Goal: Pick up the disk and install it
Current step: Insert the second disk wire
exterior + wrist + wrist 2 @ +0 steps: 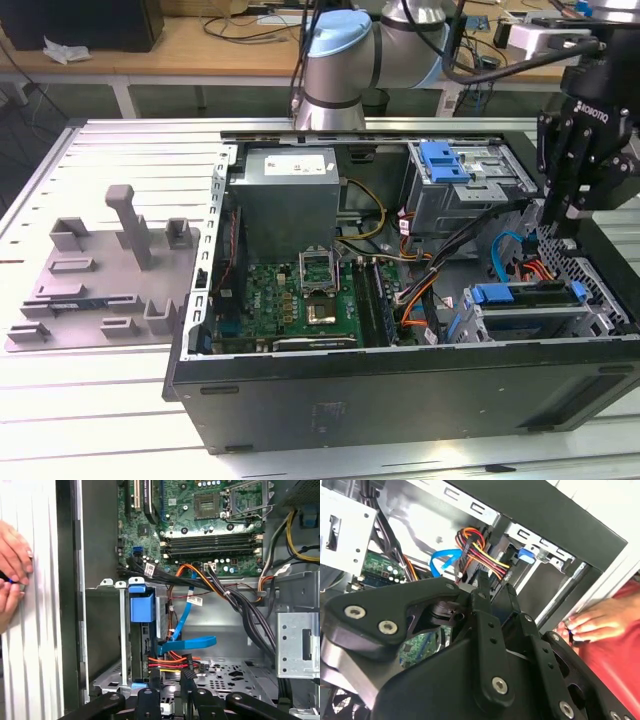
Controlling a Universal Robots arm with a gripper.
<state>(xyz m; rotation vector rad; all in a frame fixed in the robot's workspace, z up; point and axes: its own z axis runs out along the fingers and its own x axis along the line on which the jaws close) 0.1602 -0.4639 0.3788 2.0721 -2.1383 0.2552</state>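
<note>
1. Gripper (556,232) hung inside the open computer case (400,385), at the exterior view's right, fingers close together; whether they clamped anything, cannot tell.
2. Disk (525,300), blue-railed, sat in the lower bay just below and beside the gripper.
3. Risk: cables (170,662) crowded the fingertips and could snag.
4. A person's hand (12,560) rested beside the case; collision possible.
</note>
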